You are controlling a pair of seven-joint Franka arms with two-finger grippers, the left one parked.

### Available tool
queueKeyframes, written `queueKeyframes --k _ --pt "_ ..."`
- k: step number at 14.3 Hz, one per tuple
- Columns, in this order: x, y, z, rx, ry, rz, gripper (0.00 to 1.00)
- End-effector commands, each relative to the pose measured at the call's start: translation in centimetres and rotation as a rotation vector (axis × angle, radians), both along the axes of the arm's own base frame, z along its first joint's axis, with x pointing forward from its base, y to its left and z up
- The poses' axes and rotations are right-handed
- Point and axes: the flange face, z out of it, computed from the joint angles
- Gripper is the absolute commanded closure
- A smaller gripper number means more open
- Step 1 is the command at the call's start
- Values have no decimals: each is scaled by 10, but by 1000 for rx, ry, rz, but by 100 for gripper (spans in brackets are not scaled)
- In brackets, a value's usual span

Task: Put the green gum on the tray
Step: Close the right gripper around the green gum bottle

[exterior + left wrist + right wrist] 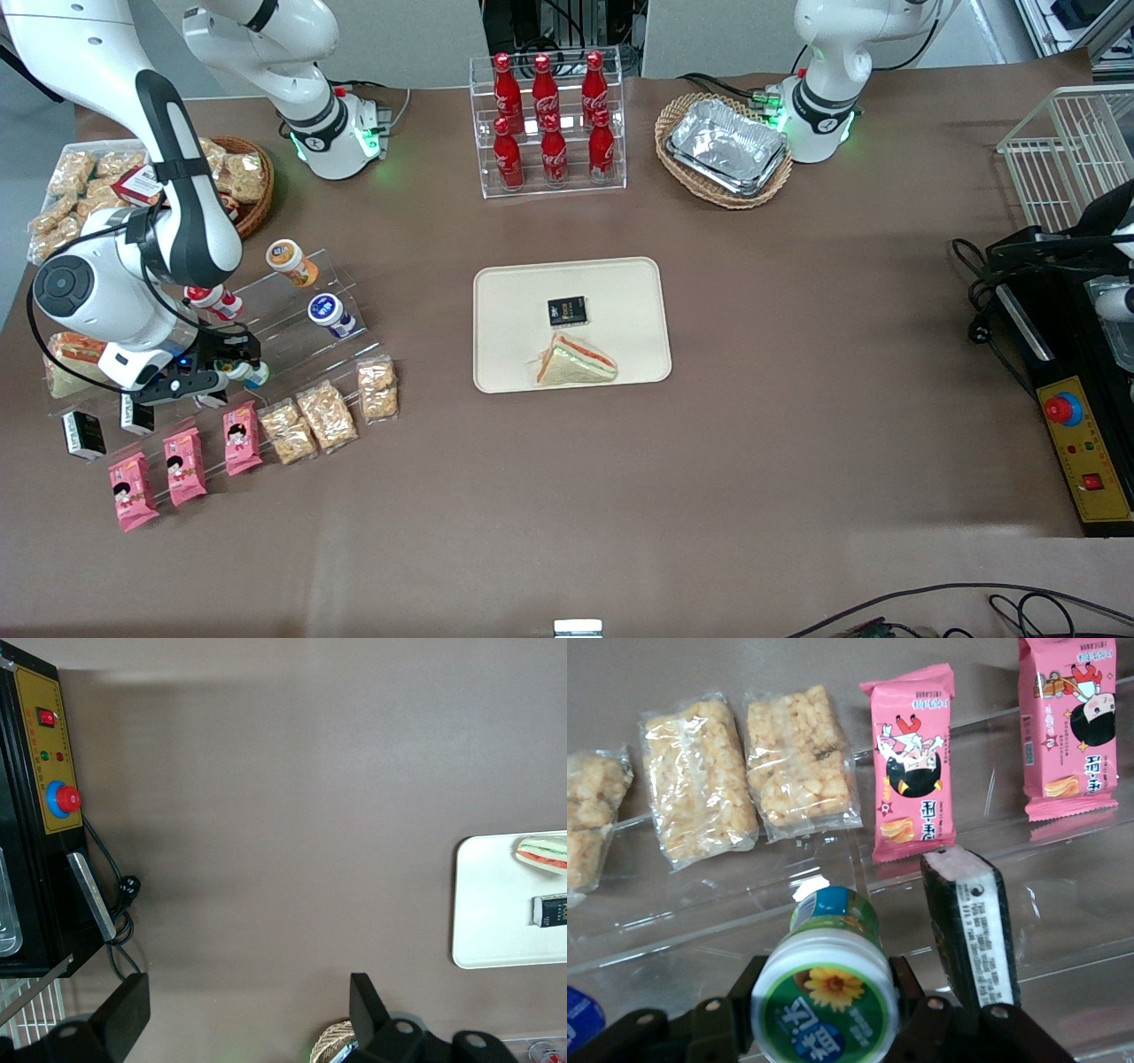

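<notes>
Brown covering runs across the whole counter (797, 425), and at its middle in the front view sits the pale beige tray (620, 292), flat, with rounded corners and a low rim. On the tray lie a small black packet (567, 311) and a triangular sandwich (574, 362), the sandwich nearer the front camera.

My claw (232, 370) is at the lower left of the front view, over the clear stepped acrylic stand (292, 341) at my working end of the counter. Its fingers (917, 1010) are closing around the two sides of the green gum (826, 1001), but I do not yet have the bottle in my grip. In my wrist view the gum is a small white plastic cylinder, its round lid rimmed in white and printed green with a yellow flower and a blue patch of lettering; a green label with a blue band wraps the body below. It is well apart from the tray.

Just beside the gum stands a black box (970, 926). Pink snack packets (914, 762) and clear bags of puffed rice bars (799, 762) lie on the stand's lower steps. On the higher steps in the front view lie a blue-lidded bottle (330, 315) and an orange-lidded bottle (290, 261).
</notes>
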Motion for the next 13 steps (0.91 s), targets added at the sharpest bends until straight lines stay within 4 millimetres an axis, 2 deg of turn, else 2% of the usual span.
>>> queueKeyframes --k 1,2,6,10,11,13 --pt "-1 2 2 -3 -13 -10 52" --pt "-2 1 2 -3 -11 -12 59" --pt "-1 1 10 -2 -20 -7 65" --pt "-5 4 53 10 -11 6 75" --pt "-4 5 65 11 -9 10 80" --pt "-8 11 93 18 1 19 81"
